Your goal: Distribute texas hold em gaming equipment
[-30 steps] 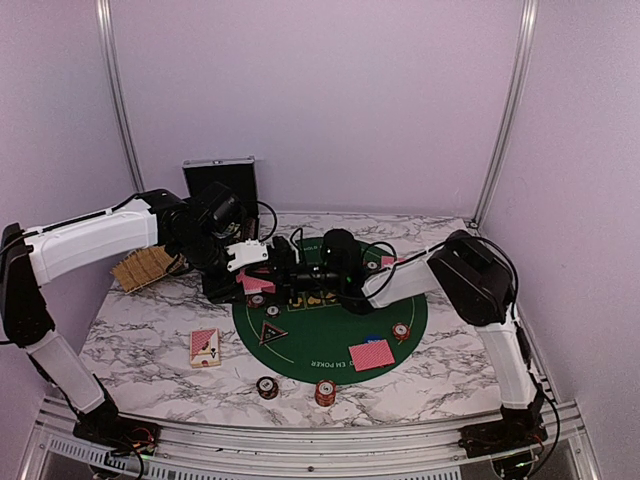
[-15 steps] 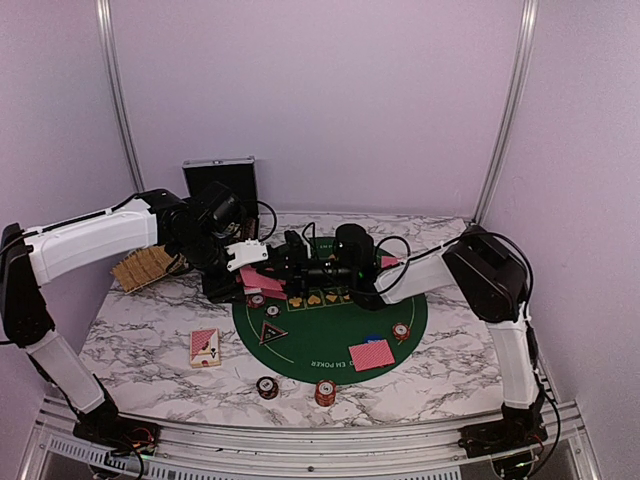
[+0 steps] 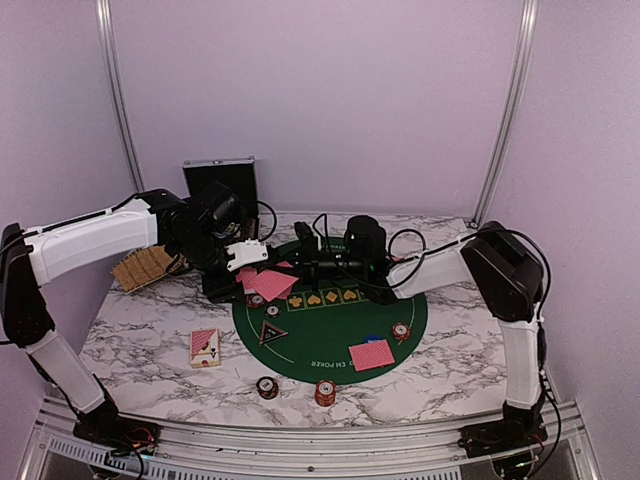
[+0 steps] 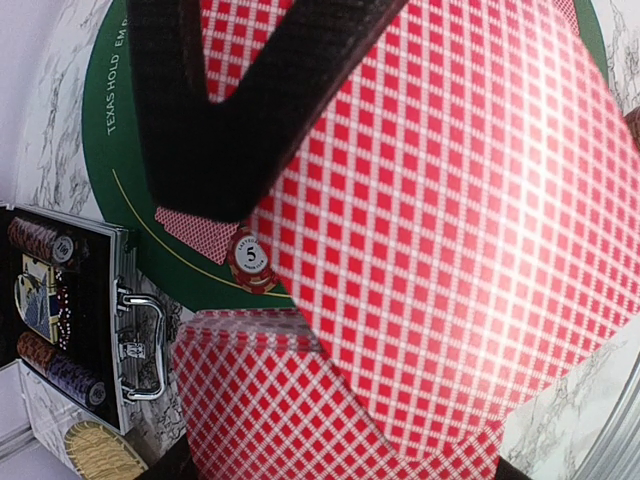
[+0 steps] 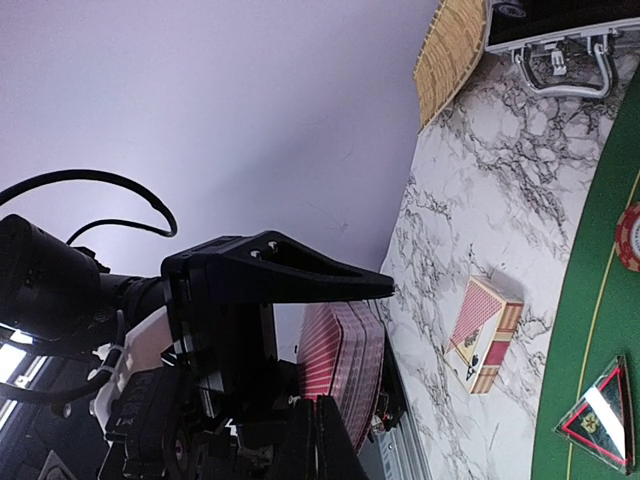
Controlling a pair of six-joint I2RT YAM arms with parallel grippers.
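We have the left jaws clamped on the deck [image 5: 343,345] above the far left edge of the mat [image 3: 322,332], the right jaws pinched shut on its top card [image 3: 272,285]. Pulling askew, we risk dragging a second card off or dropping this one.

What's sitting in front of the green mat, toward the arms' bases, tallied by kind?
Card box: 1
Chip stacks: 2, one dark, one red-and-white
Total: 3
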